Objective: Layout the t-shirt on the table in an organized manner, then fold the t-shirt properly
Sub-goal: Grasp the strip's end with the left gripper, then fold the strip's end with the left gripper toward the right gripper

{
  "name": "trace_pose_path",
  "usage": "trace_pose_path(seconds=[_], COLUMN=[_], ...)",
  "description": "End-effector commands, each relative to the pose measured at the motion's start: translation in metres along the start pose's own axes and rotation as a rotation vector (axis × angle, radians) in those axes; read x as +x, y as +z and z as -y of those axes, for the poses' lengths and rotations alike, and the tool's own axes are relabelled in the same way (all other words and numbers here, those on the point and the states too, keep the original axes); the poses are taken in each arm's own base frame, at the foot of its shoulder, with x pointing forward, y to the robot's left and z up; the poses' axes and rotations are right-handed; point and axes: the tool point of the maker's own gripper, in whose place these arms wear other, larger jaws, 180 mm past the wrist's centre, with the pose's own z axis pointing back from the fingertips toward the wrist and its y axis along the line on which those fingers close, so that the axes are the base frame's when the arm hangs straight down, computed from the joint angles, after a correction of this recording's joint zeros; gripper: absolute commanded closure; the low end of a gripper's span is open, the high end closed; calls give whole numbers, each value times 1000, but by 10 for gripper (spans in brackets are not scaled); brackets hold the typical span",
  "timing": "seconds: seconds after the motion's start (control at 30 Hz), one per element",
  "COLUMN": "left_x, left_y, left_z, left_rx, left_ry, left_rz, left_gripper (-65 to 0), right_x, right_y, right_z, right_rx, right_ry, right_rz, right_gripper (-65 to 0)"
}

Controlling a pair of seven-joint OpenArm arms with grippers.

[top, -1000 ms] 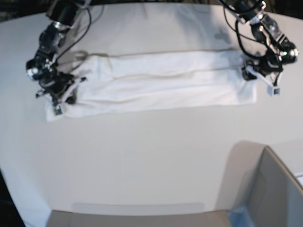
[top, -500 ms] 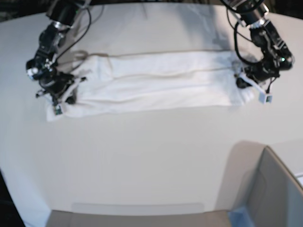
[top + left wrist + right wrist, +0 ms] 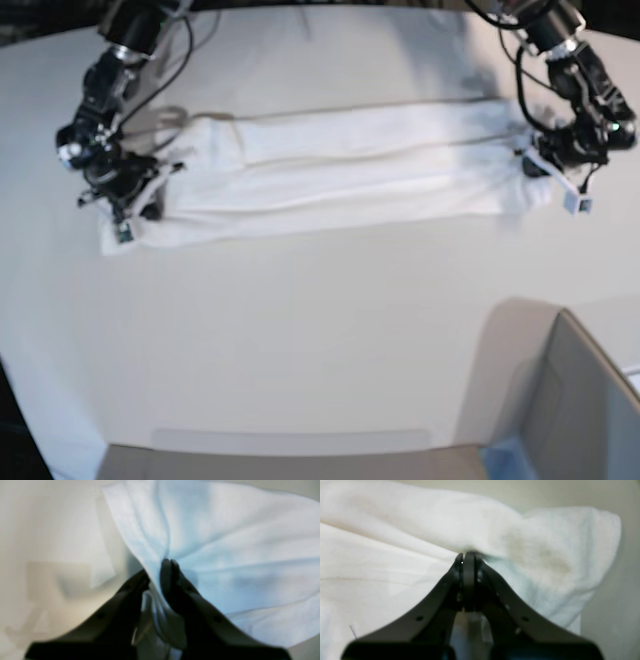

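Note:
The t-shirt [image 3: 340,170] lies on the table [image 3: 300,330] as a long white strip, folded lengthwise and running left to right. At its right end my left gripper [image 3: 548,172] is shut on the cloth. In the left wrist view a fold of the t-shirt [image 3: 237,555] runs down between the closed fingers of that gripper [image 3: 157,576]. My right gripper [image 3: 125,200] is at the strip's left end. Its jaws [image 3: 467,556] are pressed together on a ridge of the t-shirt [image 3: 395,567] in the right wrist view. No print or tag shows.
A grey box corner [image 3: 580,400] stands at the front right, with a grey ledge [image 3: 290,458] along the front edge. Black cables hang from both arms above the shirt's ends. The table's curved far edge runs just behind the arms.
My left gripper went from open to shut on the strip's right end. The right arm has stayed put.

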Motion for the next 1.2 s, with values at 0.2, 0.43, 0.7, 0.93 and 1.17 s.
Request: trace_pose_path(seconds=[0.2,0.43,0.7,0.93,1.17], left_x=[55,80,64,55,60], left_y=[50,64,44,34,37], left_z=[6,73,149,215,277], left_rx=[101,44,-117,-266,-399], left_ry=[-135,-307,-308,-233,-138], left_rz=[167,270,224,202,192], left_gripper=[0,0,0,0,0], right_x=[-24,-22,-22,-23,-21], right_y=[0,-4,-5,-5,-8], right_z=[-1,-15,-18,-19,-27], right_rx=[-3,22,28,29,48], right_ry=[30,13,8,7,29], right_rz=[-114,-106,-103,-104,-106], right_gripper=[0,0,0,0,0])
